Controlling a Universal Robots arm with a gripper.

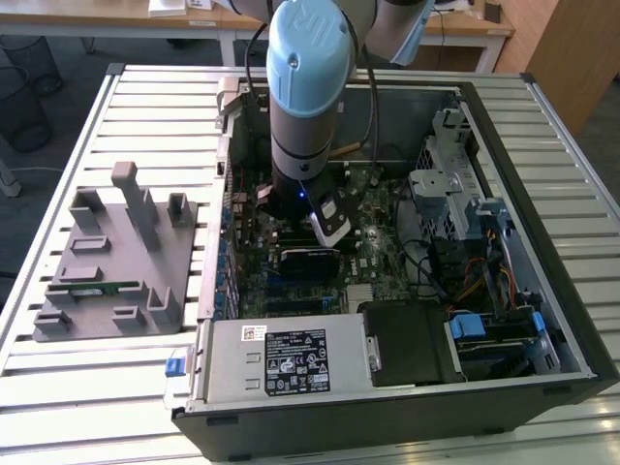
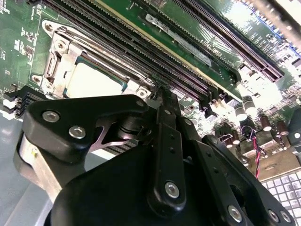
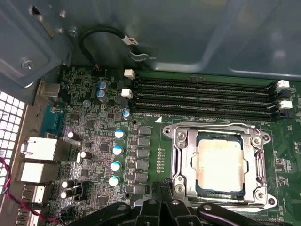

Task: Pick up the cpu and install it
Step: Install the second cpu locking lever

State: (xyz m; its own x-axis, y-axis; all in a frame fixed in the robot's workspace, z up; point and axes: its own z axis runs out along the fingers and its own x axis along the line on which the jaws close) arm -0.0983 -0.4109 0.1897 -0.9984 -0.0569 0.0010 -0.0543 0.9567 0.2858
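And here we are deep inside the open computer case [image 1: 542,320], the arm lowered over the motherboard [image 3: 103,141], and the big news is that the cpu [image 3: 220,163] is already sitting in its socket, pale silver top up, framed by the metal socket bracket [image 3: 181,155]. So the pick-up and the placing look done from here; whether the chip is fully seated or the bracket is latched over it, I can't judge from these pictures. The claw [image 3: 162,190] sits just beside the socket, its two fingertips pressed together with no gap visible and nothing between them, so narrow and empty, I'd say. In the first wrist view the cpu lies just past the fingertips and a little off to one side, with the row of memory slots [image 3: 202,96] further out beyond it. The second wrist view looks along the claw's black linkage [image 2: 164,155] and catches the cpu [image 2: 96,80] from a low slant, partly behind the finger links. The exterior view gives what neither wrist camera can: the whole case on the slatted table [image 1: 126,387], the black heatsink block [image 1: 310,262] near the arm, and the grey plastic fixture [image 1: 107,262] well apart from the claw, outside the case.
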